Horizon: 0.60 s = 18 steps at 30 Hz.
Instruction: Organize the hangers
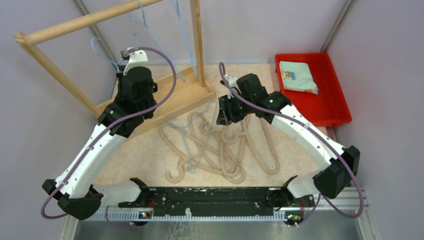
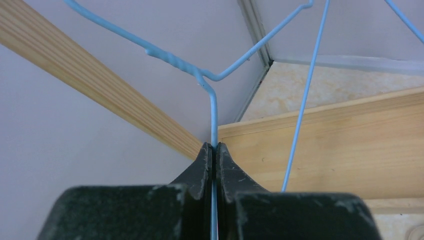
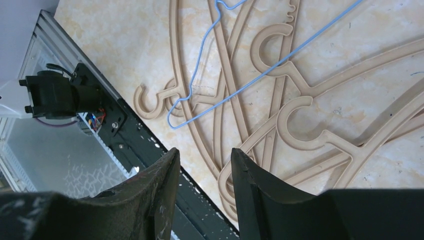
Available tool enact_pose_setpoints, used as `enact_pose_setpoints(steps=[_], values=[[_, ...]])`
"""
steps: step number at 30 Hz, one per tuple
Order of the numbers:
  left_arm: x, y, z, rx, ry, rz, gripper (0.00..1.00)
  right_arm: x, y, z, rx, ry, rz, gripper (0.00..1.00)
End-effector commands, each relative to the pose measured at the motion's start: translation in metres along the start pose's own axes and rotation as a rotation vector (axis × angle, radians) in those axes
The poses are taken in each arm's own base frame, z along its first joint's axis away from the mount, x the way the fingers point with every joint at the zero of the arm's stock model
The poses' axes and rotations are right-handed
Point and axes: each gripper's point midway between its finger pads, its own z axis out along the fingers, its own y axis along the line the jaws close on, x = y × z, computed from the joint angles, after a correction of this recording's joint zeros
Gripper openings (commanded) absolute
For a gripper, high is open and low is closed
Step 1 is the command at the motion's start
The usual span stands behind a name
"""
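My left gripper (image 2: 213, 148) is shut on the straight wire of a light-blue wire hanger (image 2: 214, 102), held up beside the wooden rack; from above that gripper (image 1: 129, 56) is near the rack's left post. Two more blue wire hangers (image 1: 145, 25) hang from the rail. Several beige hangers (image 1: 220, 150) lie in a tangled pile on the table, with a blue wire hanger (image 3: 200, 65) lying across them. My right gripper (image 3: 202, 152) is open above the pile's edge, holding nothing; from above it (image 1: 222, 114) hovers over the pile's far side.
The wooden rack (image 1: 75, 25) with its flat base (image 1: 187, 95) stands at the back left. A red tray (image 1: 332, 107) holding a folded cloth (image 1: 297, 77) sits at the back right. The black base rail (image 1: 210, 197) runs along the near edge.
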Motion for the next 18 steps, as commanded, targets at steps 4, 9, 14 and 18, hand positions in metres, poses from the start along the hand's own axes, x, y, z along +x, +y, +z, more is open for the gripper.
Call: enact_pose_setpoints(steps=[4,9,14,18], values=[[-0.043,0.045,-0.002,-0.147,-0.104,-0.035,0.00,-0.024,0.007,-0.010,-0.015,-0.073,-0.030,0.42],[-0.054,0.051,-0.003,-0.172,-0.136,-0.044,0.00,-0.023,0.008,-0.007,-0.023,-0.072,-0.024,0.42],[-0.069,0.050,-0.002,-0.172,-0.161,-0.056,0.00,-0.023,0.009,-0.006,-0.030,-0.072,-0.019,0.42],[-0.075,0.038,0.003,-0.162,-0.170,-0.048,0.00,-0.024,0.009,-0.006,-0.030,-0.072,-0.020,0.42]])
